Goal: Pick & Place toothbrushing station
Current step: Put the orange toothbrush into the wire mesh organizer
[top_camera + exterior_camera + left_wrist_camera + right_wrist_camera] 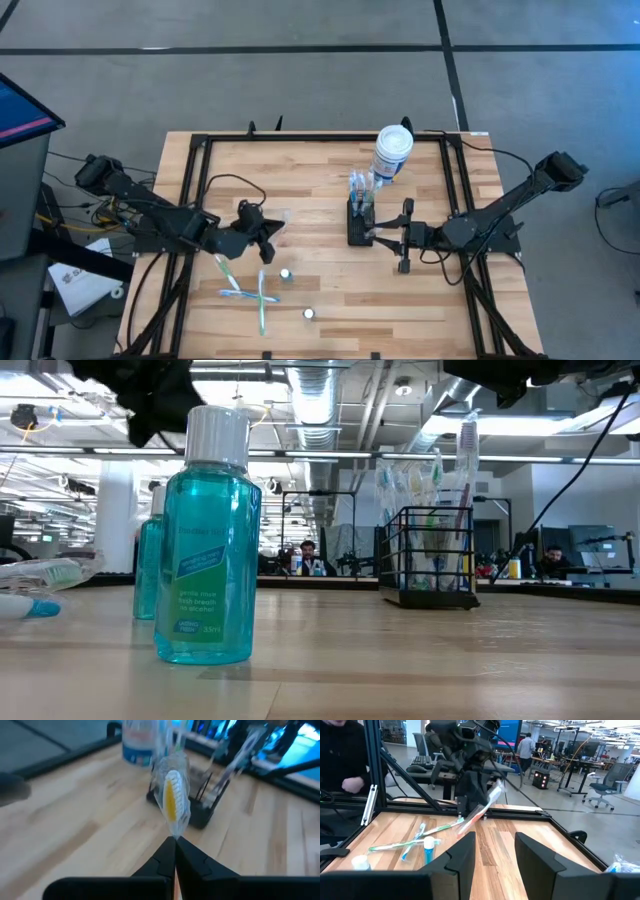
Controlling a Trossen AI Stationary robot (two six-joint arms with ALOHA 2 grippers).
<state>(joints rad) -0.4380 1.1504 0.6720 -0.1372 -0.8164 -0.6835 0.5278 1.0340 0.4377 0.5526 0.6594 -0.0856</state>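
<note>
The toothbrushing station (358, 228) is a black wire caddy (430, 565) standing upright on the table's middle right, with several toothbrushes upright in it. My right gripper (380, 236) hovers open just right of and above it, with nothing between its fingers (492, 852). My left gripper (268, 232) is left of the centre, raised off the table and shut on a clear-wrapped toothbrush (172, 805). That toothbrush (479, 812) also shows in the right wrist view. My left gripper pinches the wrapped toothbrush between its two fingertips, just behind the head (174, 834). The head with its yellow and white bristles sticks out beyond the fingertips toward the caddy. The brush is slanted, its handle end (462, 830) pointing down.
A white canister with a blue label (392, 152) stands behind the caddy. Loose toothbrushes (245, 295) lie near the front left. Two teal mouthwash bottles (205, 540) (150, 570) stand at the front centre. A black frame borders the table. People sit beyond it.
</note>
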